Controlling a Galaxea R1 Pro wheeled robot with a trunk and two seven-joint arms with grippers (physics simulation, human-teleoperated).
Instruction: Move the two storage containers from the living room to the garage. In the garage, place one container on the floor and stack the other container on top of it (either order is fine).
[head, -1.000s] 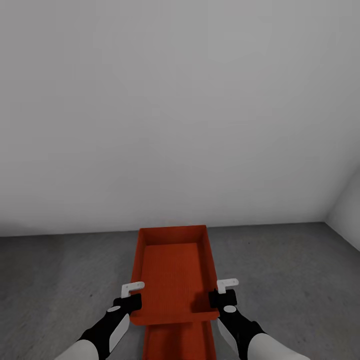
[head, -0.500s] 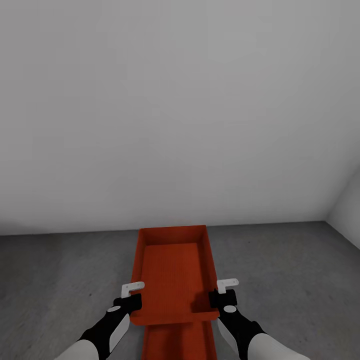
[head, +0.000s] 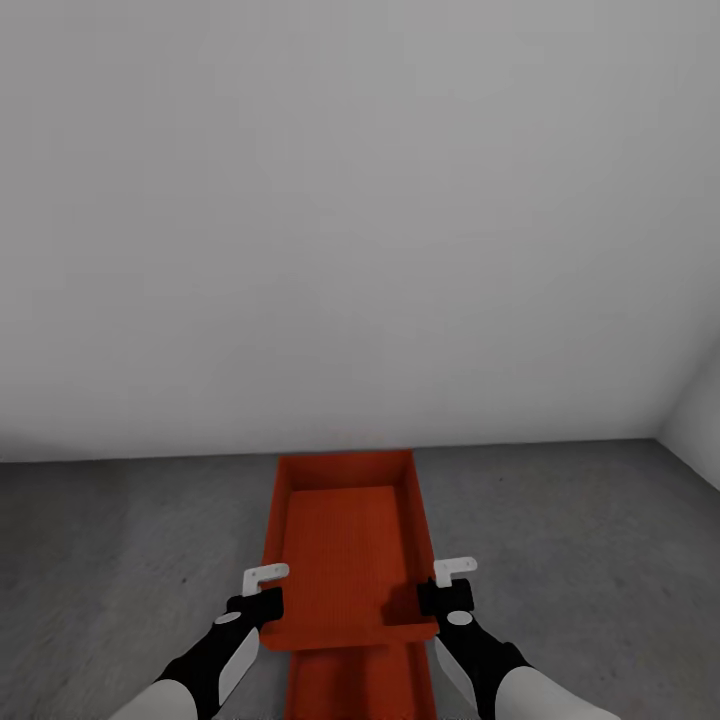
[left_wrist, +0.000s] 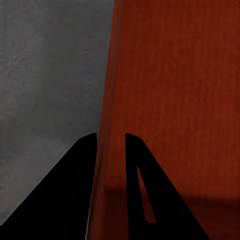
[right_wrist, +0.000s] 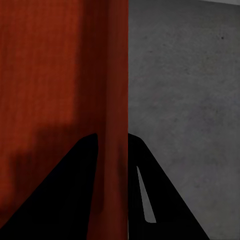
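We hold the open orange-red rectangular bin (head: 345, 545) at 6 o'clock above the grey concrete floor (head: 120, 540), left pincer (head: 262, 592) and right pincer (head: 445, 588) clamping its side walls; a second orange-red bin (head: 360, 685) lies beneath.

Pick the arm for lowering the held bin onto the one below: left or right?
Neither alone. The left gripper and right gripper each pinch a side wall of the upper container, above the lower container. Probably both should lower together.

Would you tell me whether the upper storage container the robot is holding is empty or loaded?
Empty. The head view shows the upper container's bare orange floor from wall to wall, with nothing inside; both grippers pinch its side walls.
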